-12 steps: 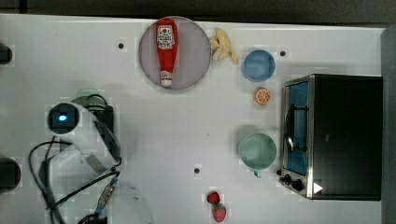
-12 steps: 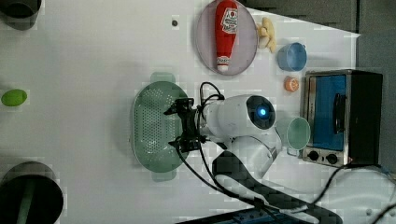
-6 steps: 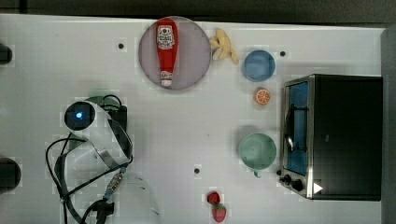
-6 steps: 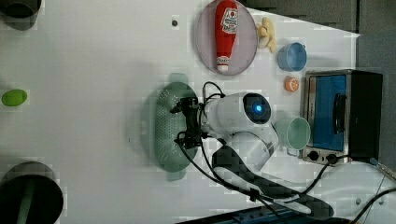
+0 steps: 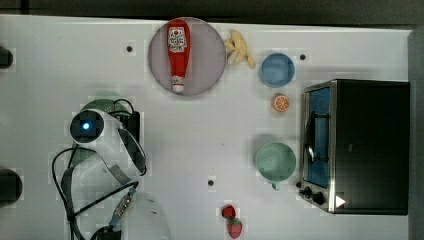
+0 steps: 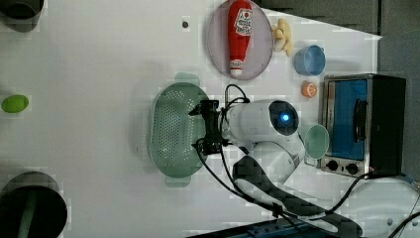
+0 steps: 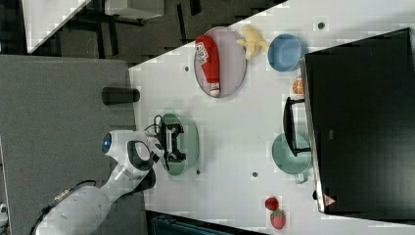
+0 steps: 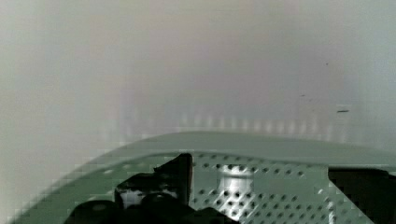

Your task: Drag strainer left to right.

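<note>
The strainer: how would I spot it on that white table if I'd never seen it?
In the left view, find the plate with the red ketchup bottle. Just below and left of it lies the strainer, with the arm's claw at its rim. It is pale mint, oval and dotted with holes, unlike the solid round green cup.

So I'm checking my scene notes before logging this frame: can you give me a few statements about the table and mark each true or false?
1. The ketchup bottle lies on the round plate. True.
2. The strainer is upside down. False: it sits open side up, its perforated bottom showing.
3. The gripper is at the strainer's rim nearest the arm. True.
4. The blue cup stands inside the toaster oven. False: it stands on the table beside the banana.
5. The two strawberries are on the plate. False: they lie on the table near its edge.
</note>
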`<action>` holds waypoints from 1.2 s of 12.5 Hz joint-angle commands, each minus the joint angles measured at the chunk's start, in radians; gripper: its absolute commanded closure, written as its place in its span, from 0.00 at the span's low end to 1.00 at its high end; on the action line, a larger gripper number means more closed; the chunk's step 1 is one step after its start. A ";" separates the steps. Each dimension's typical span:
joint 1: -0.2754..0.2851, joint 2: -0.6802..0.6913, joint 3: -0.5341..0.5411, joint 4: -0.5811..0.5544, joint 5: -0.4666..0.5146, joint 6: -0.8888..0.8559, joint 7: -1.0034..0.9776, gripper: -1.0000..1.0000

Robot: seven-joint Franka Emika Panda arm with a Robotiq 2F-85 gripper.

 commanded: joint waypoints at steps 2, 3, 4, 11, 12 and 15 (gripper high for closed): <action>-0.045 -0.077 -0.019 -0.055 0.010 -0.009 -0.069 0.00; -0.056 -0.085 -0.029 -0.067 0.010 -0.010 -0.096 0.00; -0.067 -0.091 -0.037 -0.076 0.011 -0.009 -0.112 0.00; -0.134 -0.130 -0.087 -0.132 0.010 -0.007 -0.211 0.00; -0.143 -0.135 -0.099 -0.137 0.010 -0.007 -0.248 0.00; -0.167 -0.151 -0.142 -0.150 0.010 -0.006 -0.321 0.00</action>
